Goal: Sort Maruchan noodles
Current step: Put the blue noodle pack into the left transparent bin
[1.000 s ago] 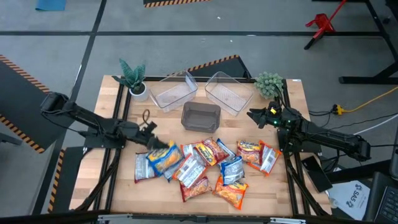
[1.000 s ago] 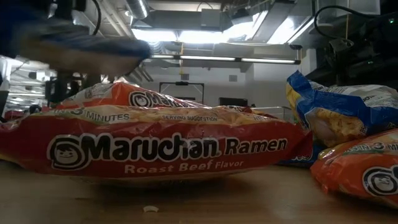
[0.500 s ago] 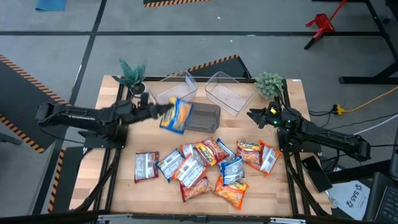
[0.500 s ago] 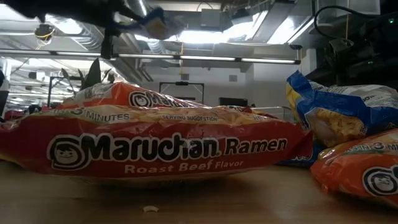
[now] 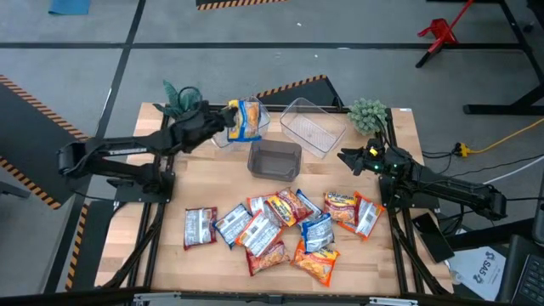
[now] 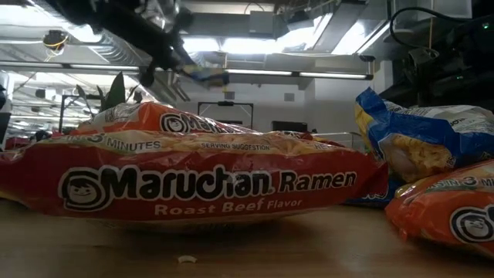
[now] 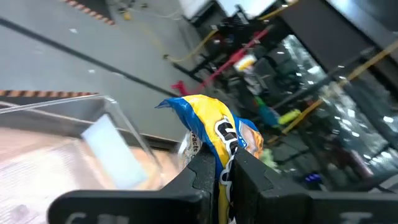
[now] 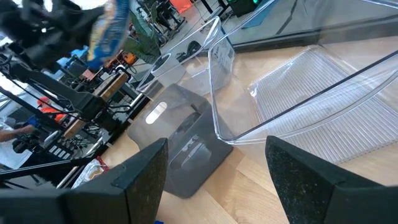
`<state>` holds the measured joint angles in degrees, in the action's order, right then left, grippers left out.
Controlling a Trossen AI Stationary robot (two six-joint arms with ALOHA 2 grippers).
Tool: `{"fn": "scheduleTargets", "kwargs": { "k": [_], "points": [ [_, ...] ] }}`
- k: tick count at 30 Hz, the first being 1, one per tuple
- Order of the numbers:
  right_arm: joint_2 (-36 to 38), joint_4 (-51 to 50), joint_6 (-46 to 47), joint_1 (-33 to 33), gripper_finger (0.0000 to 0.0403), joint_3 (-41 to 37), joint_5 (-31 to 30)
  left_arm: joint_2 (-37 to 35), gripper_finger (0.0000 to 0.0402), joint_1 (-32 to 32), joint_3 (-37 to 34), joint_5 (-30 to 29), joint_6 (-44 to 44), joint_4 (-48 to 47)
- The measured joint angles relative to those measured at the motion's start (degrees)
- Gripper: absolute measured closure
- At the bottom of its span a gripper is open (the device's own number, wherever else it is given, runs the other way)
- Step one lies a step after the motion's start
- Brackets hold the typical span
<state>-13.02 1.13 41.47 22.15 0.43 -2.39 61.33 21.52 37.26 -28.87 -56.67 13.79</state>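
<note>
My left gripper (image 5: 228, 121) is shut on a blue-yellow noodle packet (image 5: 247, 120), carried above the left clear bin (image 5: 235, 127) at the table's far side; the wrist view shows the packet (image 7: 214, 134) between the fingers. Several more packets, orange, red-white and blue-yellow (image 5: 280, 225), lie flat in a heap along the table's near half. The low view shows a red roast-beef packet (image 6: 193, 181) up close. My right gripper (image 5: 347, 158) waits open at the table's right side, near the right clear bin (image 5: 313, 126). My left gripper pinches the blue-yellow packet by one edge (image 7: 222, 163) between its two fingers, coming level from the table's left. The packet is lifted clear and stands out beyond the fingertips over the left clear bin.
A grey bin (image 5: 274, 159) sits between the clear bins and the heap. Two small potted plants stand at the far corners, one left (image 5: 180, 106), one right (image 5: 368, 115). Bare wood lies left of the heap and along the near edge.
My left gripper has lifted the blue-yellow packet off the left end of the heap and swung it up and toward the far edge, past the grey bin, until it hangs over the left clear bin. The rest of the heap has stayed put.
</note>
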Motion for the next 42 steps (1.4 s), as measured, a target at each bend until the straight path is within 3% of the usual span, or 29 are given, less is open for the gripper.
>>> {"fn": "scheduleTargets", "kwargs": {
  "k": [4, 13, 17, 25, 42],
  "points": [
    [0.02, 0.02, -0.02, -0.01, 0.0145, 0.00, -0.04, 6.26, 0.0380, 2.96, 1.51, 0.33, 0.32, 0.27],
    [0.02, 0.02, 0.00, -0.01, 0.0146, 0.00, -0.09, 11.73, 0.0380, 10.45, 6.44, 7.17, 14.07, -1.34],
    [0.00, 0.00, 0.00, 0.00, 0.0146, 0.00, -0.09, 11.73, 0.0380, 13.64, 11.43, 11.55, 23.53, -10.20],
    [0.00, 0.02, 0.00, 0.00, 0.0146, 0.00, -0.16, 13.96, 0.0380, 19.05, 17.88, 26.18, 35.95, -24.69],
    [0.00, 0.02, 0.22, 0.00, 0.0146, -0.02, -0.17, 26.83, 0.0380, 23.91, 18.18, 37.61, 45.47, -23.91]
  ]
}}
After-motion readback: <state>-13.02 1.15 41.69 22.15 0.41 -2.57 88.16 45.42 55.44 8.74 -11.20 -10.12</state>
